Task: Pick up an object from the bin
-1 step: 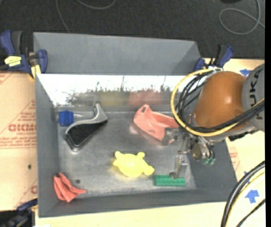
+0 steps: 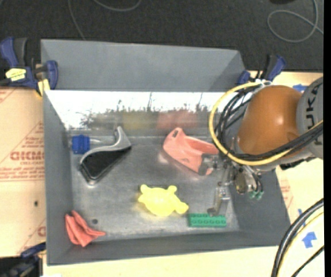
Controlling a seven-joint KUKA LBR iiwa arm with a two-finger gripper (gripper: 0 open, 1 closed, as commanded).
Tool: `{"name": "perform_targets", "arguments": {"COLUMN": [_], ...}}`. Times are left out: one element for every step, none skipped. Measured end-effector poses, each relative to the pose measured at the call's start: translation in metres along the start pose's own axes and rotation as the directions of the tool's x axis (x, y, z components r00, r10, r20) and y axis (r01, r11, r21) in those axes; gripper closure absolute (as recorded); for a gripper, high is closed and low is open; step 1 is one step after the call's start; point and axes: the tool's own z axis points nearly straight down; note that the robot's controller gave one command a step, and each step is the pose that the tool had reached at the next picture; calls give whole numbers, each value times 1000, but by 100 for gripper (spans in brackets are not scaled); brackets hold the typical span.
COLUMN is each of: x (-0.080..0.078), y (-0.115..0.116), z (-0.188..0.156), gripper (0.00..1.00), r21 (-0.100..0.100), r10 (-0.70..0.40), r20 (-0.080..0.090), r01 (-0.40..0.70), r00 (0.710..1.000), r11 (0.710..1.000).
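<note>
The gripper (image 2: 220,203) hangs just above the flat green studded brick (image 2: 207,220), which lies at its tip. Whether it is parted or closed cannot be told. Behind it, the arm (image 2: 312,111) shows the letters "UK".

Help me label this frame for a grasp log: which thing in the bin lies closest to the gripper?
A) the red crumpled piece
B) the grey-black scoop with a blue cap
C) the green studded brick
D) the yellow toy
C: the gripper stands just above the right end of the green studded brick, at the lower right of the bin floor, while the yellow toy lies further to the left.
</note>
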Motion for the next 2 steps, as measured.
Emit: {"name": "perform_targets", "arguments": {"x": [-6, -12], "y": [2, 26], "z": [13, 43], "gripper": [0, 0], "r21": [1, -1], "r10": [-57, -157], "r20": [5, -4], "r01": [57, 157], "r00": [998, 988], "r11": [998, 988]}}
